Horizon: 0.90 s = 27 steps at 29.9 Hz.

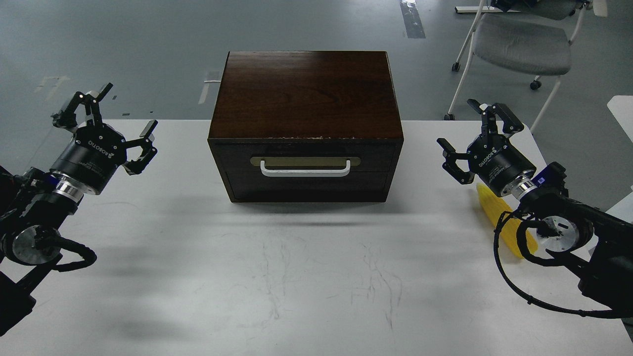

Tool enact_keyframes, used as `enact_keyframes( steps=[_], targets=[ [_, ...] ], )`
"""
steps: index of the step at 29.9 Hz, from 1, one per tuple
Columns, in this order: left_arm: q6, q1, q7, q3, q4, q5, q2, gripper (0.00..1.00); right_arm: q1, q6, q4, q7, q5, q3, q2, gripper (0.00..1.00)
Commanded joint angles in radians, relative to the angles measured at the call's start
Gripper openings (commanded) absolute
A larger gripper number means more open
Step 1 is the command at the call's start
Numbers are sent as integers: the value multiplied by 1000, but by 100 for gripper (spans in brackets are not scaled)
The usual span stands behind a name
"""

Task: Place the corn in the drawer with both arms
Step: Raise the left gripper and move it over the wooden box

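A dark brown wooden box (305, 94) stands at the back middle of the white table (277, 277). Its drawer (305, 170) is shut, with a white bar handle (305, 170) on a brass plate. The yellow corn (494, 210) lies on the table at the right, partly hidden under my right arm and its cable. My right gripper (477, 136) hovers above and just behind the corn, fingers spread open and holding nothing. My left gripper (101, 123) hangs over the table's far left edge, also open and empty, well left of the box.
A grey chair on casters (519, 44) stands on the floor behind the table at the right. Another white surface (622, 111) shows at the right edge. Bare scuffed tabletop lies in front of the box.
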Motion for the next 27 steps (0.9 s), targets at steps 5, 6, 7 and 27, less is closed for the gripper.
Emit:
enact_keyframes(
  steps=[5,6,7,27],
  targets=[
    [0,0,0,-1,16,5,-21,98,-7,0,0,0,0,0,-4,100],
    [0,0,2,-1,16,7,-21,98,-7,-1,0,0,-2,0,-6,100],
    [0,0,2,0,21,7,-15,98,-7,-4,0,0,-2,0,-4,100],
    [0,-81,31,14,217,-1,54,98,13,-1,-32,0,-11,-17,-15,100]
  ],
)
